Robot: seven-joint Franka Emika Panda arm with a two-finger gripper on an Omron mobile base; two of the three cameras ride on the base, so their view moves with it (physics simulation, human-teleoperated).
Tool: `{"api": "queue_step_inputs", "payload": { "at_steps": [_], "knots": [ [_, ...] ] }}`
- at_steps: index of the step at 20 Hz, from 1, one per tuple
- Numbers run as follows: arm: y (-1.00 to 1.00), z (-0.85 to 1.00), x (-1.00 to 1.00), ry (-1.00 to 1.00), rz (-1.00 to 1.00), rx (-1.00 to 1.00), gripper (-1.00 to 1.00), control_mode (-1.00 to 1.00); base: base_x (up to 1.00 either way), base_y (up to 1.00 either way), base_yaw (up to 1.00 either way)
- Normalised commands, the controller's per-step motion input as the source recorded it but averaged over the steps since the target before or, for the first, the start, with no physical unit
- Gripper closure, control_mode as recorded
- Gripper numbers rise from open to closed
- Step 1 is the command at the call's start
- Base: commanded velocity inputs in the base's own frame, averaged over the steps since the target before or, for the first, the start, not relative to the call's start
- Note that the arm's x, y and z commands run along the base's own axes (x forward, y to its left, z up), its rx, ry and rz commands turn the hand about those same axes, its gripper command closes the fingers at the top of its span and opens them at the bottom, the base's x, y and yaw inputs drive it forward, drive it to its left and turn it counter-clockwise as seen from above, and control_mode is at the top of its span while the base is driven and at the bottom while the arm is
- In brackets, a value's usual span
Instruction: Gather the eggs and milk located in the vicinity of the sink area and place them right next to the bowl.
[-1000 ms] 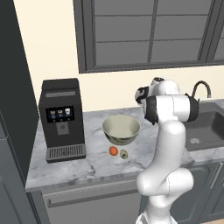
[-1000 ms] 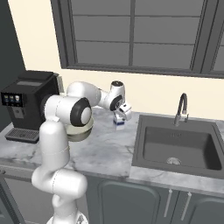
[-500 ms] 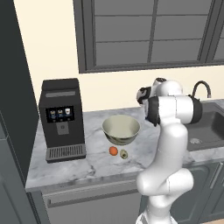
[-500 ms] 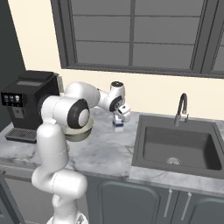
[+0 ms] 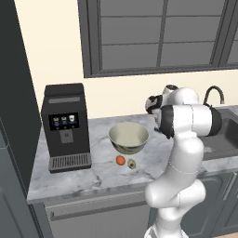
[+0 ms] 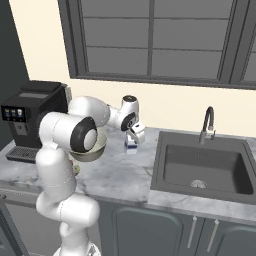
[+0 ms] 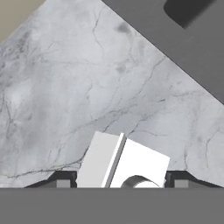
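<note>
The two-finger end effector (image 6: 134, 138) straddles the small white blue-marked milk carton (image 6: 131, 144) on the marble bench (image 6: 120, 172), fingers partly spread; whether they grip it I cannot tell. If the fingers close off-centre on the gabled top, I judge the carton could tip or slip before reaching the large cream-green bowl (image 5: 128, 137).

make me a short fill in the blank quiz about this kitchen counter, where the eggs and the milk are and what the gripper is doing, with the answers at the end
1. The two small pieces of food lie on the counter in front of the ____.
2. The milk stands between the bowl and the ____.
3. The gripper hangs directly over the ____, one finger on either side of its gabled top.
4. At the counter's far left stands a black ____ machine.

Answers: bowl; sink; milk; coffee
</note>
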Motion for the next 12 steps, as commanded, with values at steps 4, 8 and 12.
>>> {"api": "queue_step_inputs", "payload": {
  "at_steps": [4,8,12],
  "knots": [
    [0.31,0.07,-0.30,-0.01,-0.01,0.00,1.00,-1.00,0.00,0.00,0.00],
    [0.35,0.16,-0.23,-0.02,-0.01,0.00,1.00,-1.00,0.00,0.00,0.00],
    [0.36,0.23,-0.19,-0.05,-0.01,0.00,1.00,-1.00,0.00,0.00,0.00]
  ]
}}
